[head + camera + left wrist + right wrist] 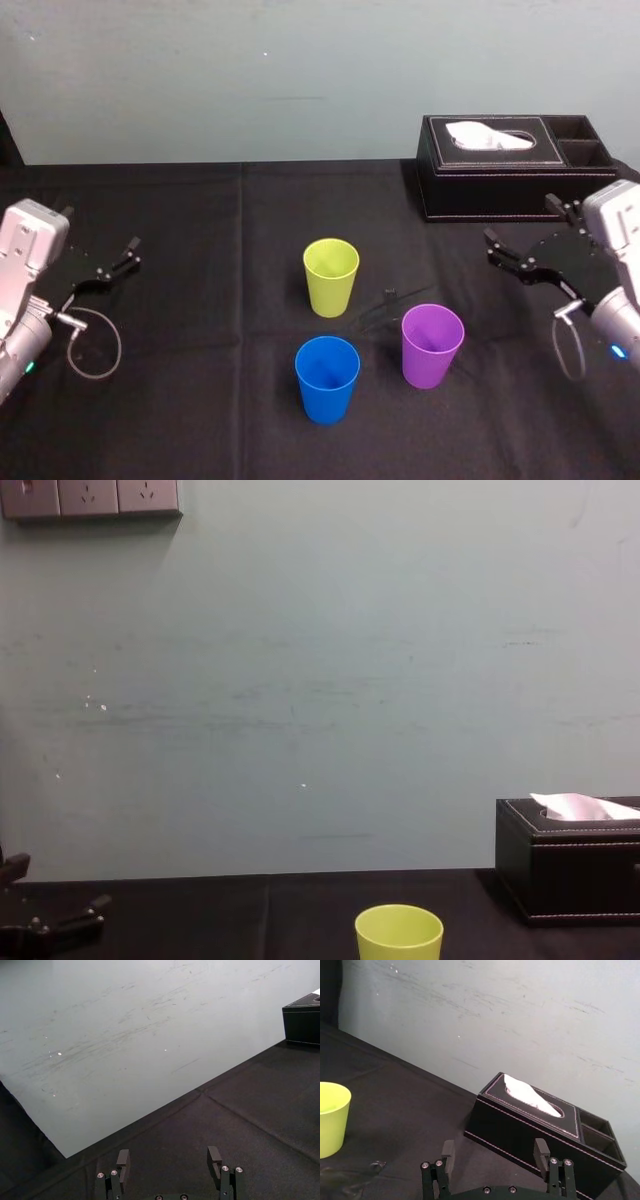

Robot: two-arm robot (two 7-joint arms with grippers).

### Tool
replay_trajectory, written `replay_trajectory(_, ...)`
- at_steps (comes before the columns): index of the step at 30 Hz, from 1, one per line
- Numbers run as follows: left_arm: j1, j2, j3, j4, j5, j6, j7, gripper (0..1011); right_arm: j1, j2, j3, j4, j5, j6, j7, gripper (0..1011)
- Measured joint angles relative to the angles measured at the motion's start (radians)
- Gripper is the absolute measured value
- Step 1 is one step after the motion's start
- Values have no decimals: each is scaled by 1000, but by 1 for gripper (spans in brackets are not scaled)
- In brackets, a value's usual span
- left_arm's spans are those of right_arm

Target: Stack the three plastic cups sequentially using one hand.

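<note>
I count three cups on the black tablecloth, one of each colour, all upright with mouths up and none nested. The lime cup stands farthest from me at the centre. The blue cup sits nearest, almost straight in front of the lime one. The purple cup is off to the right of the blue. All three stand apart with cloth showing between them. From the chest camera I catch just the top of the lime cup.

There are two grippers, both holding nothing. The left gripper hangs over the left edge of the table, well away from the cups, and its wrist camera shows the two fingers spread wide over bare cloth. The right gripper hovers at the right, near the purple cup's side, jaws parted too.

One black tissue box sits at the back right against the wall, with one white tissue poking up and two small side compartments.
</note>
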Motion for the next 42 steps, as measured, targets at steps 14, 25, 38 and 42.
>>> replay_trajectory(14, 0, 0, 0, 0, 0, 0, 0, 1010, -127, 131, 127, -142, 133, 19, 175, 1004)
replay_trajectory(25, 0, 0, 0, 0, 0, 0, 0, 1010, -208, 199, 185, -172, 218, -4, 344, 1004)
replay_trajectory(38, 0, 0, 0, 0, 0, 0, 0, 1010, -272, 233, 225, -171, 288, -44, 520, 1004)
replay_trajectory(42, 0, 0, 0, 0, 0, 0, 0, 1010, -289, 235, 229, -171, 289, -48, 547, 1004)
